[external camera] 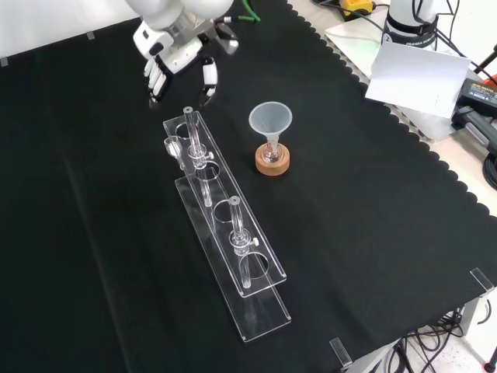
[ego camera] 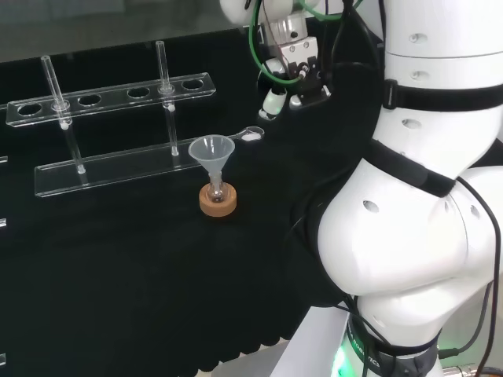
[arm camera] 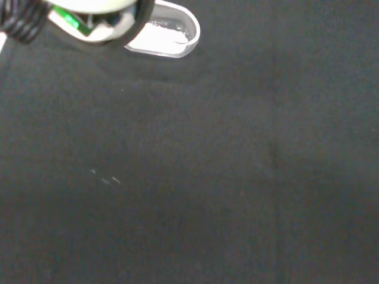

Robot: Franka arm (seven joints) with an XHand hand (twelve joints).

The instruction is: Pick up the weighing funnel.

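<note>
In the head view the funnel (ego camera: 212, 151) stands nearest, its stem in a small flask on a cork ring (ego camera: 218, 203). Just beyond it the weighing funnel (ego camera: 251, 135) lies untouched on the black cloth (ego camera: 118, 275). Farther off and higher hangs the hand (ego camera: 287, 88), fingers relaxed and apart, holding nothing. This looks like the approach step: next comes 1 careful descent onto the small piece, with the fingers closing round it clear of the funnel.
</note>
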